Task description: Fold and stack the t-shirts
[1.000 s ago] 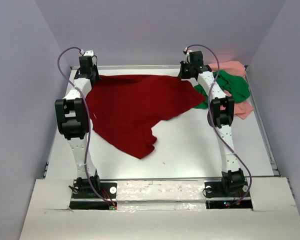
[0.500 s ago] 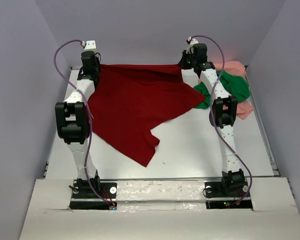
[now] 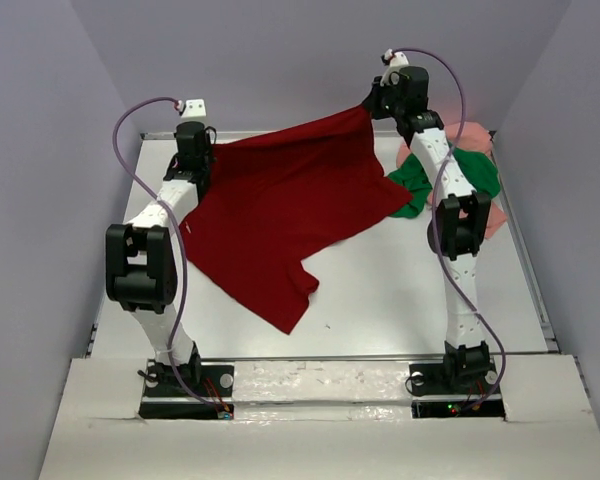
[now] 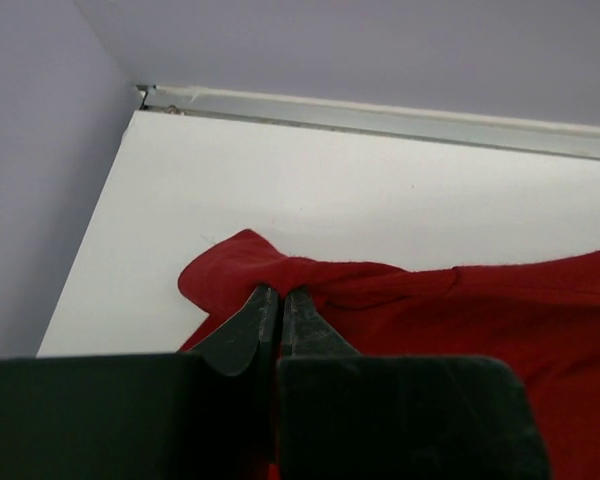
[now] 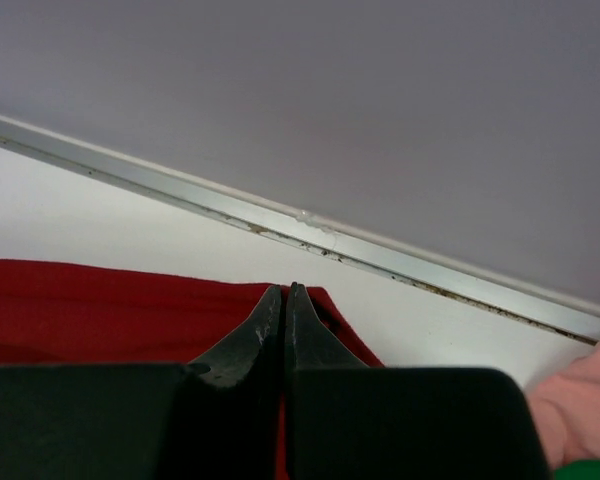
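The dark red t-shirt (image 3: 270, 210) hangs stretched between both grippers over the far half of the table, its lower part trailing on the surface toward the near left. My left gripper (image 3: 202, 158) is shut on its far left corner (image 4: 242, 270). My right gripper (image 3: 368, 108), raised higher, is shut on the far right corner (image 5: 325, 300). The bright green t-shirt (image 3: 470, 170) lies crumpled at the far right on the pale salmon pink t-shirt (image 3: 472, 134), partly hidden by the right arm.
The white table (image 3: 380, 300) has a metal rail along its far edge (image 5: 280, 225) and grey walls close on three sides. The pink cloth shows at the right wrist view's lower right corner (image 5: 580, 400).
Both grippers have lifted the red shirt's far edge off the table. The right gripper rose higher and farther back; the left moved slightly right and nearer. The cloth now slopes up to the right.
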